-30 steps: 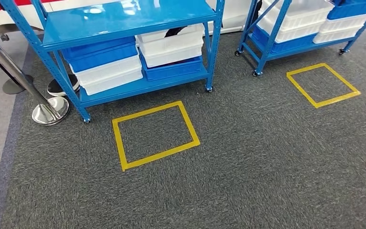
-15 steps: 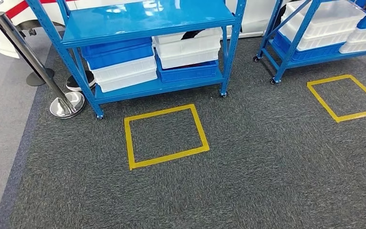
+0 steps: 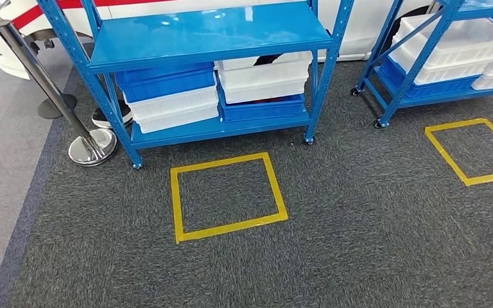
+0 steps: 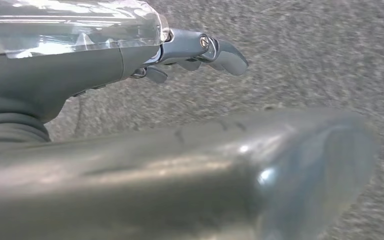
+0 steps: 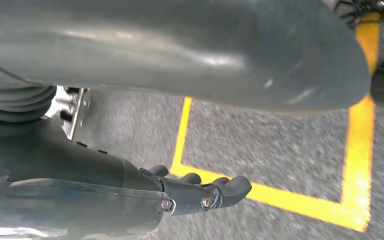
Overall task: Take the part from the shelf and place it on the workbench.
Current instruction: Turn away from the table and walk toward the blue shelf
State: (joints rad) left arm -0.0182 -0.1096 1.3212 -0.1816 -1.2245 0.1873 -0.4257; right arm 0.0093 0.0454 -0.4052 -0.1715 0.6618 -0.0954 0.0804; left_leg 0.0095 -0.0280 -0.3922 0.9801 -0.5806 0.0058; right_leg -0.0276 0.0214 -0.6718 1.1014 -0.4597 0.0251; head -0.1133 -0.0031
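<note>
The whole head view has slid since the earlier frames: the camera has moved, so the shelf and the floor markings now sit lower and further right in the frame, with the things themselves unmoved.

The left hand point(image 4: 195, 50) hangs over grey carpet point(image 3: 359, 244), fingers loosely apart and holding nothing. The right hand point(image 5: 200, 192) is likewise released, its dark fingers slightly curled above a corner of yellow tape.

The blue shelf point(image 3: 212, 32) fills the upper centre of the head view. On its lower level stand stacked bins: a blue bin point(image 3: 165, 80) over white ones at left, a white bin point(image 3: 264, 78) over a blue one at right. A dark shape point(image 3: 268, 59) shows over the white bin's rim; this may be the part, but it is mostly hidden and too small to make out.

A yellow tape square point(image 3: 228, 196) lies on the carpet just before the shelf. A second shelf point(image 3: 449, 51), cut off at the upper right, holds more bins, with another tape square point(image 3: 475, 151) before it. A chrome stanchion point(image 3: 92, 146) stands at left.
</note>
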